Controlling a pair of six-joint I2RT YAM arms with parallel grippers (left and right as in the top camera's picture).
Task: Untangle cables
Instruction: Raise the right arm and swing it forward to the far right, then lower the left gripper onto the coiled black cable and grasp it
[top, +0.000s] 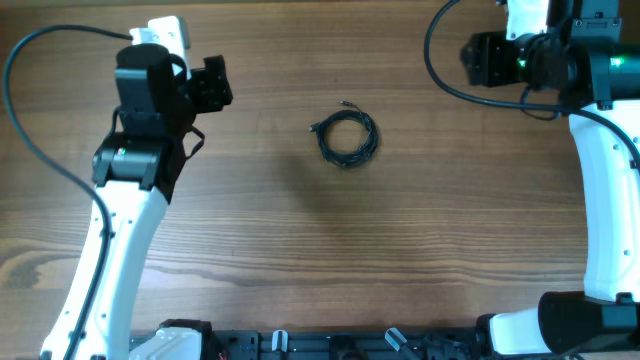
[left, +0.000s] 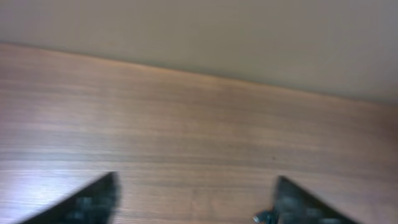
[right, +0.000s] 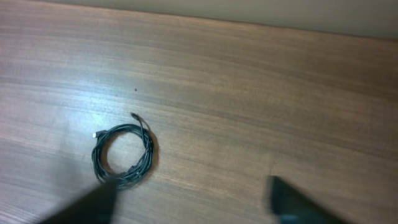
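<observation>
My left gripper (left: 196, 180) and right gripper (right: 191, 185) stand open, empty; thin black coiled cables (top: 346, 138) lie centrally on the brown wooden surface (top: 300, 260).

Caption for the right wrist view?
Open right gripper over the wooden table, coiled black cables lying ahead, untouched.

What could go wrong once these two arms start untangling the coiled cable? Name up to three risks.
1. The cables are very thin and lie flat on the table, so a grasp may scrape wood or close on nothing.
2. The loops lie bunched together; one pinch may take several strands, and pulling could tighten the tangle.
3. The left gripper and right gripper, both open, must converge on one small coil and might collide.
</observation>
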